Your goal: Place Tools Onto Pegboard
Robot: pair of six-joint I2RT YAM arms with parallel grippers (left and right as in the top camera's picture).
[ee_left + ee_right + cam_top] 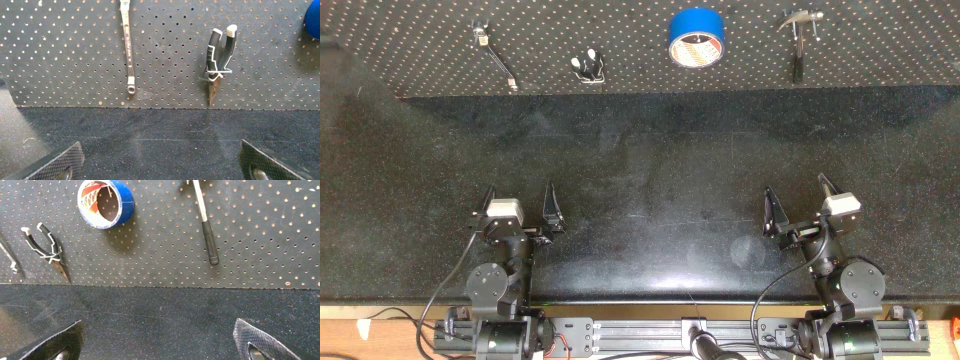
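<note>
Several tools hang on the black pegboard [620, 30] at the back: a wrench [495, 58] [128, 47] at the left, pliers [588, 67] [218, 60] [47, 250] with black and white handles, a blue tape roll [696, 38] [105, 202], and a hammer [799, 42] [206, 222] at the right. My left gripper [520, 208] [162, 162] is raised at the near left, open and empty. Over at the near right my right gripper [802, 204] [160, 342] is likewise open with nothing between its fingers.
A black mat [650, 180] covers the table between the grippers and the pegboard. The arm bases and cables [680, 335] line the near edge.
</note>
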